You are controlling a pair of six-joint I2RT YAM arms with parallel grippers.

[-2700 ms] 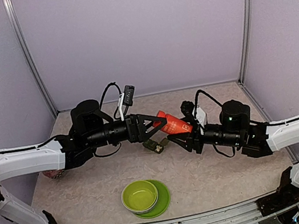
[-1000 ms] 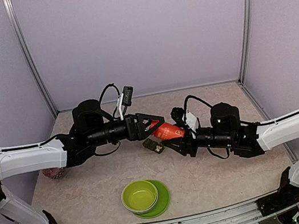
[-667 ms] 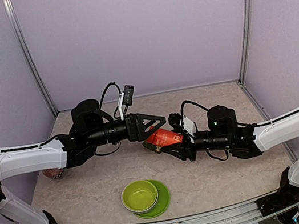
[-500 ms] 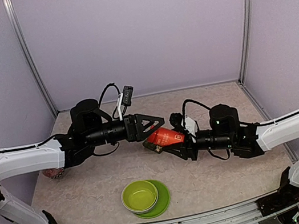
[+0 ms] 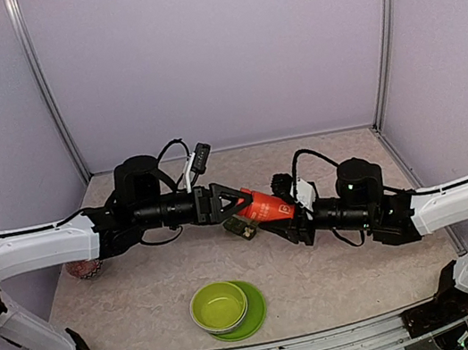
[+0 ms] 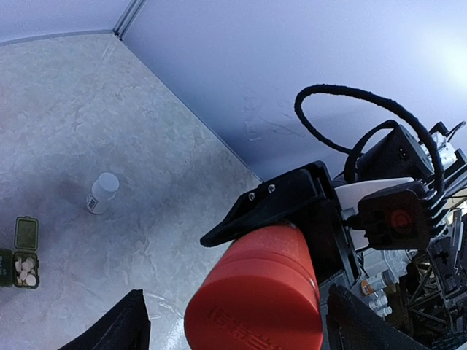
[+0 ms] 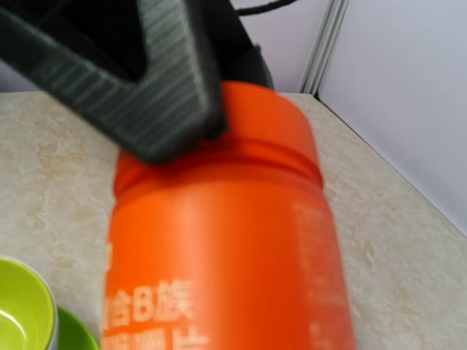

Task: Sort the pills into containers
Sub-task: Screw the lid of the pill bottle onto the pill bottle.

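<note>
Step in hand looks like uncapping. The right gripper (image 5: 282, 211) is clamped on the body of the orange-red cylindrical plastic bottle (image 5: 265, 207), which is held off the table, lying near-horizontal, cap end toward the left arm. The left gripper (image 5: 244, 200) straddles the bottle's round orange-red cap (image 6: 255, 310) with jaws apart. The left wrist view shows a gap on one side, so there is no grip yet. To do it well, centre the cap between the fingers, close square on its side wall, then twist about the bottle's own axis while the right holds firm. Tip the mouth up before the cap comes free, or pills could spill. The small dark green plastic three-compartment strip box (image 5: 241, 227) sits on the table just below the bottle. One compartment shows pale pills (image 6: 24, 271).
</note>
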